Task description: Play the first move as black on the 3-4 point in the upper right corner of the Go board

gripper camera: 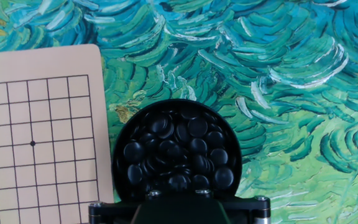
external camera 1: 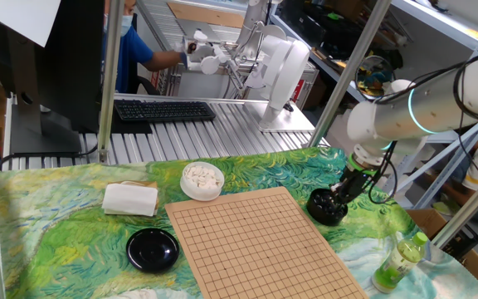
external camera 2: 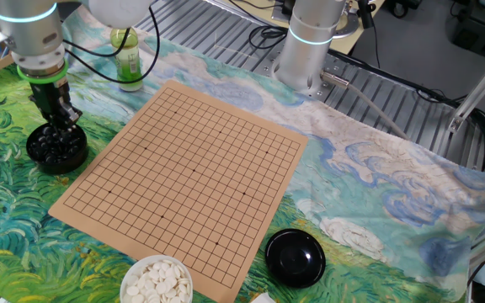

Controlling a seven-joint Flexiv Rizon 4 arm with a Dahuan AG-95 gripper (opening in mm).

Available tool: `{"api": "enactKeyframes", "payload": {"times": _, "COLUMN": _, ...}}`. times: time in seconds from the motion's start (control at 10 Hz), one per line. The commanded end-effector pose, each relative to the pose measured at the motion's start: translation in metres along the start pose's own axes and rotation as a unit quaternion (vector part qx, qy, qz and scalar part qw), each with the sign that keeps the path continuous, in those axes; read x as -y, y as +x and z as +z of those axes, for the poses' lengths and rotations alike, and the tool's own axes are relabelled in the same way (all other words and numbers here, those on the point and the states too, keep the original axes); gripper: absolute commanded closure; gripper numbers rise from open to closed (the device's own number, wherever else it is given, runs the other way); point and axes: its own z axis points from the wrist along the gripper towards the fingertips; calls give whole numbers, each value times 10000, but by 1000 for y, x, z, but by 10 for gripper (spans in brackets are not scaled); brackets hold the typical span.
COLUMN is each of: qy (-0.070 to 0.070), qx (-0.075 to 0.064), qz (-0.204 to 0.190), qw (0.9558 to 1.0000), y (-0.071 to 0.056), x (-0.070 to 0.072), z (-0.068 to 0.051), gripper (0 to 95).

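The gripper [external camera 2: 57, 118] hung just over the bowl [external camera 2: 56, 150] of black stones [gripper camera: 178, 155], fingers pointing down into it. Whether the jaws were wide or narrow could not be told: the fixed views showed them too small, and the hand view showed only the gripper's base at the bottom edge. No stone could be seen between the fingers.

The bowl stood just beside the board [external camera 2: 188, 172], so the reach from stones to grid was short; the arm looked to be at the picking stage, with the placing not yet done. The board carried no stones, and the 3-4 point lay bare; which crossing it was could not be fixed from these views.

Across the board sat a bowl of white stones [external camera 2: 160, 279] and a black lid [external camera 2: 295, 255]. A green bottle [external camera 2: 127, 57] stood beyond the far corner. The counter [external camera 2: 377, 168] wore a cloth painted in green and blue swirls. Behind, a keyboard [external camera 1: 164, 110] lay on a ribbed metal bench.
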Motion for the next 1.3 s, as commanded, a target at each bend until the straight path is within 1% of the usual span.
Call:
{"api": "enactKeyframes", "payload": {"times": 0.1, "qy": -4, "qx": -28, "qz": 91, "qw": 10000, "y": -2, "x": -8, "z": -6, "gripper": 570}}
{"api": "enactKeyframes", "payload": {"times": 0.2, "qy": -1, "qx": -31, "qz": 105, "qw": 9999, "y": -2, "x": -10, "z": -7, "gripper": 570}}
{"api": "enactKeyframes", "payload": {"times": 0.3, "qy": 1, "qx": -36, "qz": 138, "qw": 9999, "y": -4, "x": -17, "z": -10, "gripper": 570}}
{"api": "enactKeyframes", "payload": {"times": 0.4, "qy": 0, "qx": -38, "qz": 144, "qw": 9999, "y": -5, "x": -18, "z": -11, "gripper": 570}}
{"api": "enactKeyframes", "payload": {"times": 0.5, "qy": -17, "qx": -54, "qz": 124, "qw": 9999, "y": -7, "x": -19, "z": -11, "gripper": 760}}
{"api": "enactKeyframes", "payload": {"times": 0.6, "qy": -24, "qx": -61, "qz": 109, "qw": 9999, "y": -8, "x": -19, "z": -11, "gripper": 760}}
{"api": "enactKeyframes", "payload": {"times": 0.8, "qy": -56, "qx": -64, "qz": 102, "qw": 9999, "y": -9, "x": -19, "z": -6, "gripper": 760}}
{"api": "enactKeyframes", "payload": {"times": 1.0, "qy": -56, "qx": -56, "qz": 119, "qw": 9999, "y": -9, "x": -20, "z": -3, "gripper": 760}}
{"api": "enactKeyframes", "payload": {"times": 1.3, "qy": -59, "qx": -62, "qz": 141, "qw": 9999, "y": -9, "x": -23, "z": -4, "gripper": 760}}
